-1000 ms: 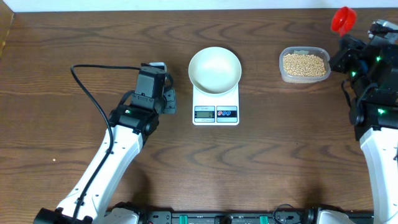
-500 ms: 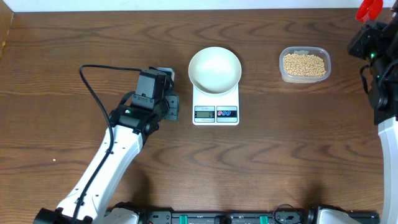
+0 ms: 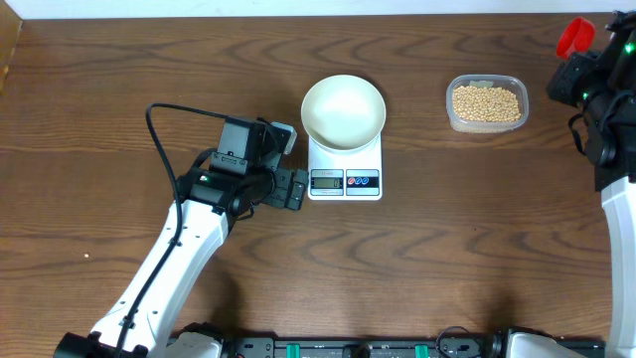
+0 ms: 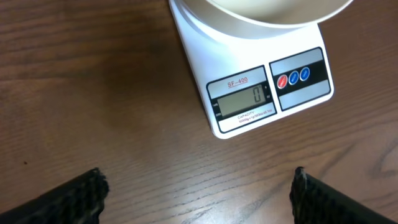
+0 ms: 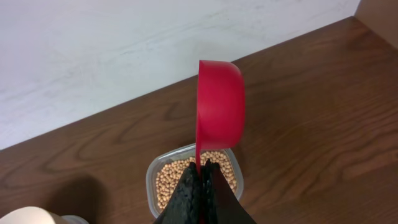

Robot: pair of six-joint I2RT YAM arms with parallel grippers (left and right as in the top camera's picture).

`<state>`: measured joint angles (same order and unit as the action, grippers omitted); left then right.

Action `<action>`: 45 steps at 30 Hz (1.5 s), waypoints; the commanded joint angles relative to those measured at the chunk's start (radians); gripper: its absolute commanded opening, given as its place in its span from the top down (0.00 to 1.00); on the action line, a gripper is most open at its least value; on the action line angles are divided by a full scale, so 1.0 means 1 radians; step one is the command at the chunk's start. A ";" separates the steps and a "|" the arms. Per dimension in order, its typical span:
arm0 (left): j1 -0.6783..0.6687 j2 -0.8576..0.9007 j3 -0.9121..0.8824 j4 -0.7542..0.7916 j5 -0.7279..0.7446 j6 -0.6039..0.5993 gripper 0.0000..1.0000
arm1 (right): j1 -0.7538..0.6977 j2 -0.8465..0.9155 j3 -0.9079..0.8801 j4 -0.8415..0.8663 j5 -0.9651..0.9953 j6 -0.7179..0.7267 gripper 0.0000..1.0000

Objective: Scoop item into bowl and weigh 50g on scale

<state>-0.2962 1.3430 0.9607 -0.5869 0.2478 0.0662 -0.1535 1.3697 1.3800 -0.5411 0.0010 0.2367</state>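
The right gripper [image 5: 200, 180] clenches the red scoop [image 5: 219, 102] near the beans [image 3: 486, 102] in the tub [image 3: 486, 127], upper right. The left gripper [image 4: 199, 198] gapes empty beside the scale [image 4: 249, 81]. Dip shallowly, then carry level to the bowl [image 3: 343, 109] on it.

scale [image 4: 249, 93]: white, flat on the surface, upper middle of view
display [image 4: 242, 99]: grey, reads 0
buttons [image 4: 293, 78]: red and blue, just right of display
bowl [image 4: 261, 9]: white, on the scale, cut by top edge
surface [image 4: 81, 81]: dark wood grain
gripper [image 4: 198, 180]: black fingers [image 4: 74, 196] spread wide at bottom corners, nothing between
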 commanded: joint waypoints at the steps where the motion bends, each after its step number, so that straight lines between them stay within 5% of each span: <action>1: 0.002 0.008 0.003 -0.018 0.018 0.019 0.04 | -0.002 0.002 0.019 -0.003 0.013 -0.014 0.99; 30: 0.002 -0.059 0.004 0.078 0.029 0.020 0.04 | -0.002 0.005 0.019 -0.035 -0.034 -0.014 0.99; 38: -0.063 -0.242 0.003 0.090 0.029 0.150 0.03 | -0.002 0.005 0.019 -0.040 -0.034 -0.016 0.99; 45: -0.150 -0.204 -0.018 -0.023 0.029 0.231 0.03 | -0.002 0.005 0.019 -0.061 -0.034 -0.037 0.99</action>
<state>-0.4213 1.1053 0.9600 -0.5892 0.2646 0.2256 -0.1535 1.3701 1.3800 -0.6052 -0.0296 0.2245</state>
